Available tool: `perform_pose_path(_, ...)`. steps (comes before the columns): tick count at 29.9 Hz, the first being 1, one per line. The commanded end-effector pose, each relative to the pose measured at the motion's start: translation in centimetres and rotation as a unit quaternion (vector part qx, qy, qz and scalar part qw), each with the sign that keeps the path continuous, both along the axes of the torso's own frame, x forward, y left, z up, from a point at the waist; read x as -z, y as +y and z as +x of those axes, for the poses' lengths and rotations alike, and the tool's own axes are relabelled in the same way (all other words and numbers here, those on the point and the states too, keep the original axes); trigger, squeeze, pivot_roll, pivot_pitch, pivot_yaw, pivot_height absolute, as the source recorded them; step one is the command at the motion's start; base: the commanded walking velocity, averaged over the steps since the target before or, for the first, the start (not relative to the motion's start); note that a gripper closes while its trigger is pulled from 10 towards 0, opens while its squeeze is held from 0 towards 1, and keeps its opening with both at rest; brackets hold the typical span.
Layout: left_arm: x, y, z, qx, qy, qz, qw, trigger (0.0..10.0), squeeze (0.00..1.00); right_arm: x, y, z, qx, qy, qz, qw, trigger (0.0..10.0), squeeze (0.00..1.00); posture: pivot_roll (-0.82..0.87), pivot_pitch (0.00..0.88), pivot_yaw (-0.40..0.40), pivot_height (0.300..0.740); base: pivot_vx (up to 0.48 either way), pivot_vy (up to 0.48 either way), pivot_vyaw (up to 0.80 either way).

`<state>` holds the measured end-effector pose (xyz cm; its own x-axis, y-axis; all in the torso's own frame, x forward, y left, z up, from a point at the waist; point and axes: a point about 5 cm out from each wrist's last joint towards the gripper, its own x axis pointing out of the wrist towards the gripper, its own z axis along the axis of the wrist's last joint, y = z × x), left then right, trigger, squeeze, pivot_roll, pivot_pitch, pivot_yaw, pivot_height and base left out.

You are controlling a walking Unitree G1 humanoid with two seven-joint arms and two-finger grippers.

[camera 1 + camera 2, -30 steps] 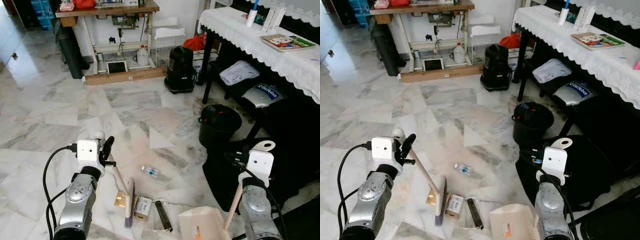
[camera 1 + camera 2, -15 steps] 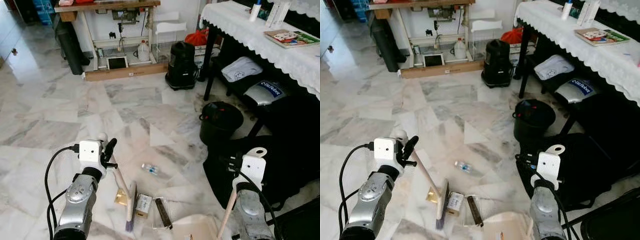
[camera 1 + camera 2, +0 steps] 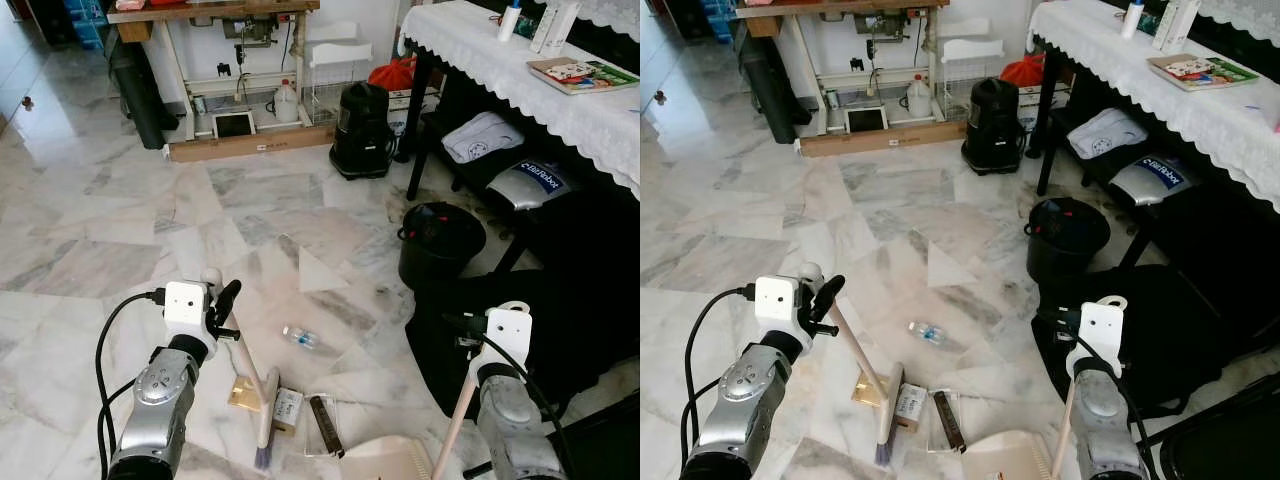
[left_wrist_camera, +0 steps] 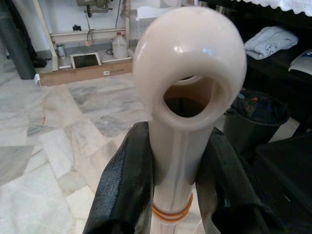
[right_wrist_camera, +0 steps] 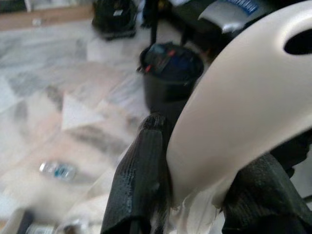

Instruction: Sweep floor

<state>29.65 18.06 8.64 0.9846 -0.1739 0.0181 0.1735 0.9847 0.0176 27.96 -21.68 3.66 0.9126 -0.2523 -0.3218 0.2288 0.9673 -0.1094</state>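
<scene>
Bin (image 3: pixel 440 243) beside table (image 3: pixel 540 95), bottle (image 3: pixel 299 337) in front and left of bin

Marble floor (image 3: pixel 100 230) w/ trash near the front: small plastic bottle (image 3: pixel 299 337), gold pack (image 3: pixel 243 394), white box (image 3: pixel 287 408), dark bar (image 3: pixel 325 423). Black bin (image 3: pixel 440 243) & black vacuum (image 3: pixel 362 132) stand farther back.

We see a marble floor (image 3: pixel 120 200); beyond it a wooden workbench (image 3: pixel 210 15), and right of that bench a lace-clothed table (image 3: pixel 520 70).
</scene>
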Motion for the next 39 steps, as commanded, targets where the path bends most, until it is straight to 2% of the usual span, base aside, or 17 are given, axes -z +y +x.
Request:
perform_pose_path(1,-0.7,-0.5,0.3,0.014,-0.01,-0.008,1.0,10.0,0.0,1.1,0.4,-0.6,-0.022,0.067,0.035,0.997,10.0,0.0,-0.18,0.062,0.006,0.74,0.0,0.0,0.0)
perform_pose_path(6,-0.7,-0.5,0.3,0.017,-0.008,-0.008,1.0,10.0,0.0,1.0,1.0,-0.8,-0.052,0.1,0.05,0.992,10.0,0.0,-0.18,0.06,0.006,0.74,0.0,0.0,0.0)
perform_pose_path(13,-0.6,-0.7,0.4,0.024,-0.003,-0.01,1.0,10.0,0.0,1.2,1.3,-1.5,-0.085,0.173,0.054,0.98,10.0,0.0,-0.19,0.057,0.006,0.74,0.0,0.0,0.0)
perform_pose_path(19,-0.6,-0.8,0.4,0.025,-0.003,-0.011,1.0,10.0,0.0,0.7,1.3,-1.5,-0.09,0.178,0.046,0.979,10.0,0.0,-0.19,0.057,0.006,0.74,0.0,0.0,0.0)
perform_pose_path(22,-0.6,-0.8,0.4,0.025,-0.004,-0.011,1.0,10.0,0.0,0.0,0.6,-1.0,-0.067,0.152,0.021,0.986,10.0,0.0,-0.19,0.058,0.006,0.74,0.0,0.0,0.0)
perform_pose_path(23,-0.6,-0.8,0.4,0.024,-0.006,-0.009,1.0,10.0,0.0,-0.6,0.1,-0.7,-0.045,0.122,0.008,0.991,10.0,0.0,-0.19,0.057,0.006,0.74,0.0,0.0,0.0)
perform_pose_path(25,-0.7,-0.9,0.4,0.024,-0.007,-0.009,1.0,10.0,0.0,-1.2,-0.3,-0.4,-0.029,0.096,-0.008,0.995,10.0,0.0,-0.19,0.057,0.006,0.74,0.0,0.0,0.0)
perform_pose_path(27,-0.8,-0.8,0.5,0.022,-0.011,-0.007,1.0,10.0,0.0,-2.4,-1.0,0.0,-0.013,0.042,-0.051,0.998,10.0,0.0,-0.18,0.057,0.007,0.74,0.0,0.0,0.0)
perform_pose_path(31,-0.9,-0.8,0.5,0.021,-0.015,-0.003,1.0,10.0,0.0,-3.2,-1.5,0.1,0.027,-0.007,-0.048,0.998,10.0,0.0,-0.18,0.057,0.007,0.74,0.0,0.0,0.0)
perform_pose_path(39,-1.1,-0.8,0.5,0.022,-0.019,0.001,1.0,10.0,0.0,-3.8,-1.4,0.2,0.051,-0.072,-0.041,0.995,10.0,0.0,-0.17,0.059,0.009,0.74,0.0,0.0,0.0)
